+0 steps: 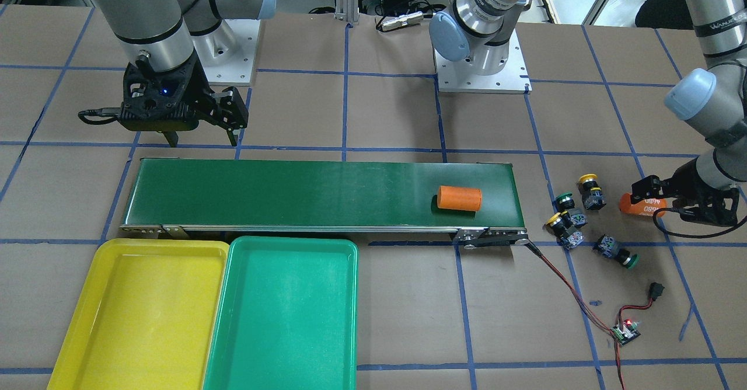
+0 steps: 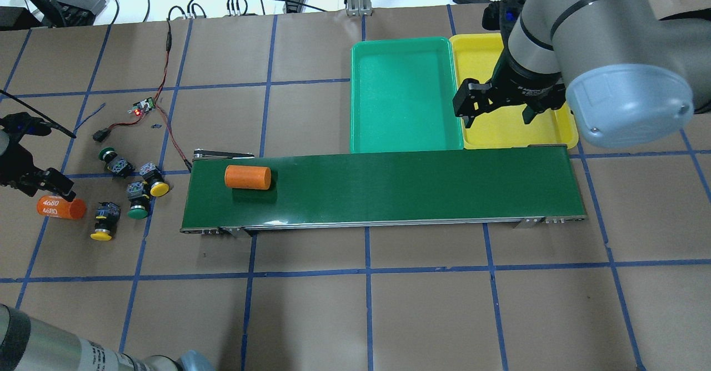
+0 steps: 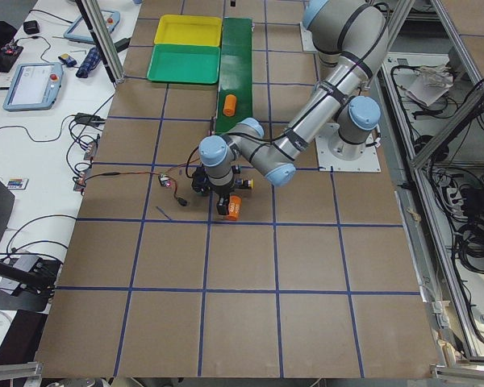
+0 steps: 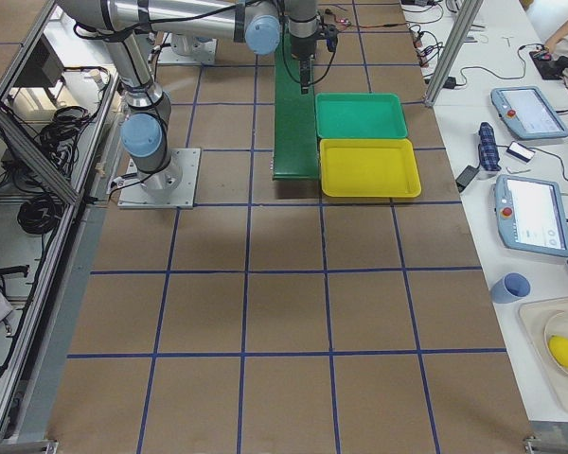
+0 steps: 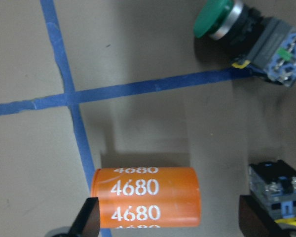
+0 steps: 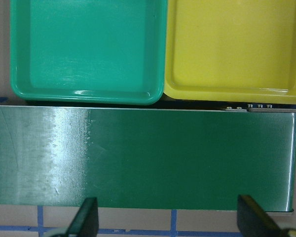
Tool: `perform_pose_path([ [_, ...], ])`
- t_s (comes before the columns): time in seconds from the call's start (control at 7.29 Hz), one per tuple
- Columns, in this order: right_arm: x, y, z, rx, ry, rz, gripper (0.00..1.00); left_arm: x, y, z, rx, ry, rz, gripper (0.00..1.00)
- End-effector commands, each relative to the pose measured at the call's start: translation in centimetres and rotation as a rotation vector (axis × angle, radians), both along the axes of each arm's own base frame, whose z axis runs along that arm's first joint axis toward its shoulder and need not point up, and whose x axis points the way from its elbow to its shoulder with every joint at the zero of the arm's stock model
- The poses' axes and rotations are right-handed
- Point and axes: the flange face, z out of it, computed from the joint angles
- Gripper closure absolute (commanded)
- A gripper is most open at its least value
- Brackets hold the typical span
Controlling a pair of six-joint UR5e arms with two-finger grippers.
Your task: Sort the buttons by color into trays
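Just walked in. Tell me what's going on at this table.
A two-arm robot is set up to sort buttons by colour, and none is sorted yet. All four buttons lie on the table off one end of the conveyor belt. The yellow tray and green tray are empty. The left pincer is open, above an orange cylinder marked 4680 that lies on the table. The right pincer hangs open over the belt's other end, by the trays. A second orange cylinder lies on the belt.
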Motion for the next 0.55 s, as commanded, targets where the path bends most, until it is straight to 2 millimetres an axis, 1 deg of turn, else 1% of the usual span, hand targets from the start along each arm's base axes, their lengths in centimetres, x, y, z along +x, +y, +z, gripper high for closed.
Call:
perform_pose_path([
  [0.0,0.0,-0.1,-0.2,0.003,0.001,0.000,0.00,0.4,-0.2,-0.8,0.016,0.004,-0.043,0.00],
  [0.14,0.0,-0.7,0.4,-0.039,0.003,0.015,0.00,0.4,-0.2,-1.3,0.025,0.010,-0.043,0.00],
  [0.27,0.0,-1.2,0.1,-0.045,0.008,0.013,0.00,0.4,-0.2,-1.4,0.025,0.012,-0.043,0.00],
  [0.41,0.0,-1.2,0.1,-0.044,0.009,0.013,0.00,0.4,-0.2,-1.6,0.027,0.014,-0.043,0.00],
])
